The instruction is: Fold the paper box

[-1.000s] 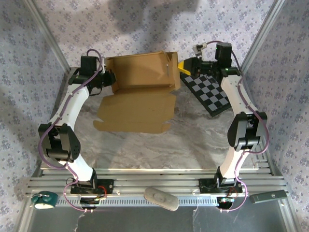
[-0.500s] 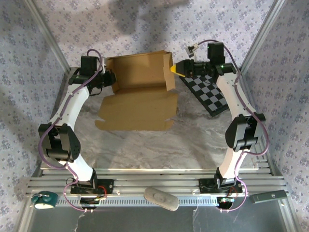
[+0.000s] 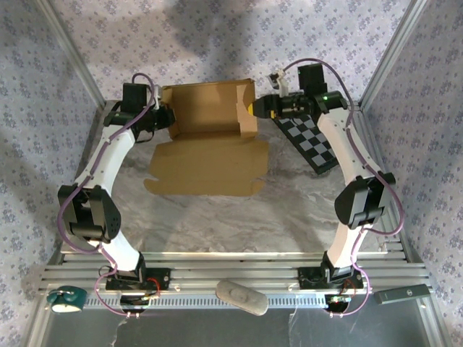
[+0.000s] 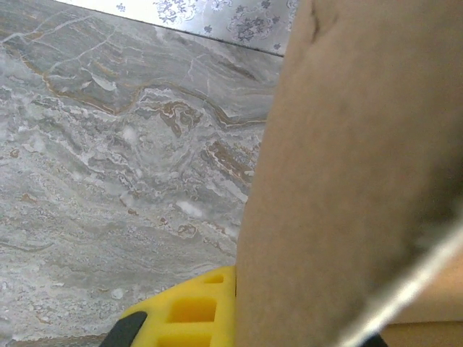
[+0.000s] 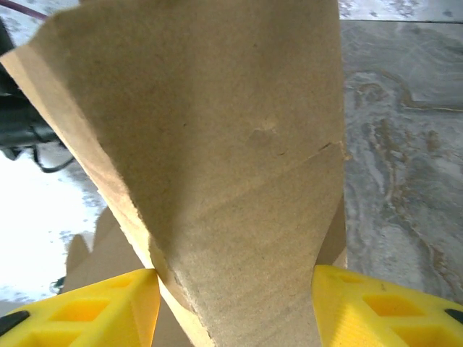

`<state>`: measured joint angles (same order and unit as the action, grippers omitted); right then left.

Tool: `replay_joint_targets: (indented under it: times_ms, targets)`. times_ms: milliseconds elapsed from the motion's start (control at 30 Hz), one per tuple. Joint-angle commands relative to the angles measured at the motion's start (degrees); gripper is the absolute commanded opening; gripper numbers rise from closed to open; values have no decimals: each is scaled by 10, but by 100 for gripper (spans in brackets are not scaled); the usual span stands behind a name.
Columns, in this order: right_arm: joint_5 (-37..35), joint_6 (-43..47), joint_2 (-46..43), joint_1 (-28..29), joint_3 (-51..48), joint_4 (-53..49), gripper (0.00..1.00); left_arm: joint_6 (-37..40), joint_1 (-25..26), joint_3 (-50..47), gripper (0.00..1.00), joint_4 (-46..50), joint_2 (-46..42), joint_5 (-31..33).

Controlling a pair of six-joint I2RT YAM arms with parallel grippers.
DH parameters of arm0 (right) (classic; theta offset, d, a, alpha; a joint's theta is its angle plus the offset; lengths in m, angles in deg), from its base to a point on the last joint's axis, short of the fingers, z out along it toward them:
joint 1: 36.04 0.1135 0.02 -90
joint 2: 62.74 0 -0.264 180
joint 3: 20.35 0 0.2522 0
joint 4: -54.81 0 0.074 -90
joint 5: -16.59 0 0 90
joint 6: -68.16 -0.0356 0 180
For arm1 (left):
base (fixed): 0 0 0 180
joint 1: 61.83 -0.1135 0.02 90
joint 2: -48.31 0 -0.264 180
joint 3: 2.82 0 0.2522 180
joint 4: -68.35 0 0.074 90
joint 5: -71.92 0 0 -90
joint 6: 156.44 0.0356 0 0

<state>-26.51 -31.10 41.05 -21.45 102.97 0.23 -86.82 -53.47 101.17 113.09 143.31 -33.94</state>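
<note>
The tan paper box [image 3: 206,165] lies at the back middle of the marble table, front panel flat, back panel [image 3: 206,108] raised. My left gripper [image 3: 168,116] is shut on the box's left side flap [image 4: 347,181]; one yellow finger [image 4: 181,311] presses against the cardboard and the other is hidden behind it. My right gripper [image 3: 253,108] is at the box's right end. In the right wrist view its yellow fingers [image 5: 87,311] stand apart, open, with the right side flap [image 5: 217,144] upright between them and turned inward.
A black-and-white checkerboard panel [image 3: 311,141] lies tilted just right of the box, under the right arm. Slanted aluminium posts [image 3: 69,50] border both sides. A white oblong object [image 3: 241,296], a teal item [image 3: 65,298] and a dark remote [image 3: 405,293] sit on the near rail.
My right gripper has moved left toward the box, swinging the right side flap inward, and its jaws have widened a little. The left arm has not moved.
</note>
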Motion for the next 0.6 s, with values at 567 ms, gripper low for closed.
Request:
replay_joint_targets:
  times_ms: [567]
  targets:
    - [-443, 22, 17, 130, 84, -89, 36, -7, 38, 34, 0, 2, -25, 7]
